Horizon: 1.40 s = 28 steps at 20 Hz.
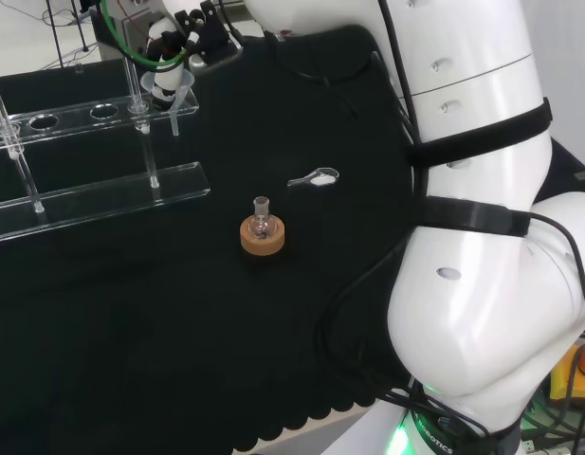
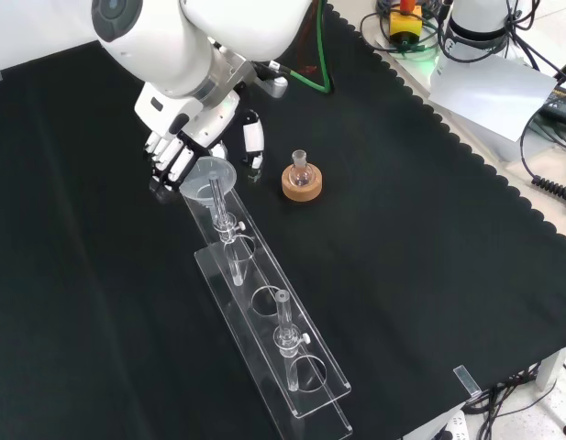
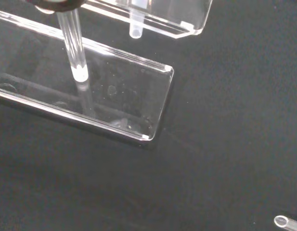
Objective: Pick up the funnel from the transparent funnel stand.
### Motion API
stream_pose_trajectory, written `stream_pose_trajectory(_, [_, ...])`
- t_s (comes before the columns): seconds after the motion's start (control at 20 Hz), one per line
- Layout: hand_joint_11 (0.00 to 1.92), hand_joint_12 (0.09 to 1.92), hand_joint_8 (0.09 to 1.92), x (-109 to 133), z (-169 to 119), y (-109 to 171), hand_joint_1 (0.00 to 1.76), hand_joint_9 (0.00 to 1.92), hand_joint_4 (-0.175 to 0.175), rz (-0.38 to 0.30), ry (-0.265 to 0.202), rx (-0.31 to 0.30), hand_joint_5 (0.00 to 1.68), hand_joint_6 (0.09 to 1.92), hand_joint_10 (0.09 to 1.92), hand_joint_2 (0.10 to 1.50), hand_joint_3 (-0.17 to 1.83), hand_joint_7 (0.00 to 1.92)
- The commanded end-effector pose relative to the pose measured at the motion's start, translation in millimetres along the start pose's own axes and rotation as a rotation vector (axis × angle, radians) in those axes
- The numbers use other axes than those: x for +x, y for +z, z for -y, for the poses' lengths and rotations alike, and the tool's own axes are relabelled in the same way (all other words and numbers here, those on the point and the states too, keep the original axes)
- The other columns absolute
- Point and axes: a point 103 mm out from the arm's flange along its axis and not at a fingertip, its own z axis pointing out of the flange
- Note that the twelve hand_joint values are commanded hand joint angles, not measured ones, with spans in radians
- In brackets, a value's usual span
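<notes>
From my front view the hand [image 2: 186, 137] sits in the upper left of the frame, fingers curled at the rim of the clear funnel [image 2: 209, 180], which is seated at the far end of the transparent funnel stand [image 2: 292, 367]; I can't quite tell whether they grip it. Just right stands a small flask [image 2: 300, 165] on its cork ring [image 2: 301, 183]. In the head view a small spoon [image 1: 315, 177] lies beyond it.

Glossy clear plastic funnel stand [image 2: 264, 312] on matt black cloth [image 2: 429, 238]
</notes>
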Motion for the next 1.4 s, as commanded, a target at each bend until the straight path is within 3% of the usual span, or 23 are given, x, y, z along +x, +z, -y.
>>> stream_pose_trajectory(0.05, [0.19, 1.5, 0.57, -2.2, -3.0, 0.9, 0.76, 0.17, -0.092, 0.043, 0.009, 0.017, 0.13, 0.09, 0.85, 0.68, 0.46, 0.0])
stream_pose_trajectory(0.6, [0.19, 1.49, 0.62, -3.3, -6.8, 0.0, 0.79, 0.2, -0.088, 0.079, 0.01, 0.054, 0.16, 0.09, 0.84, 0.64, 0.57, 0.0])
stream_pose_trajectory(1.05, [0.21, 1.44, 0.72, -2.4, -7.5, -0.4, 0.8, 0.35, -0.088, 0.099, 0.01, 0.056, 0.21, 0.09, 0.76, 0.61, 0.64, 0.03])
stream_pose_trajectory(1.2, [0.24, 1.42, 0.73, -1.7, -5.1, -3.5, 0.8, 0.46, -0.085, 0.129, 0.013, 0.032, 0.34, 0.09, 0.71, 0.61, 0.66, 0.19])
stream_pose_trajectory(1.3, [0.31, 1.38, 0.73, -0.6, -1.8, -7.3, 0.81, 0.59, -0.074, 0.179, 0.022, -0.017, 0.5, 0.1, 0.66, 0.62, 0.67, 0.36])
stream_pose_trajectory(1.4, [0.46, 1.31, 0.71, -0.1, 2.6, -12.2, 0.83, 0.78, -0.052, 0.221, 0.049, -0.073, 0.68, 0.41, 0.59, 0.65, 0.67, 0.57])
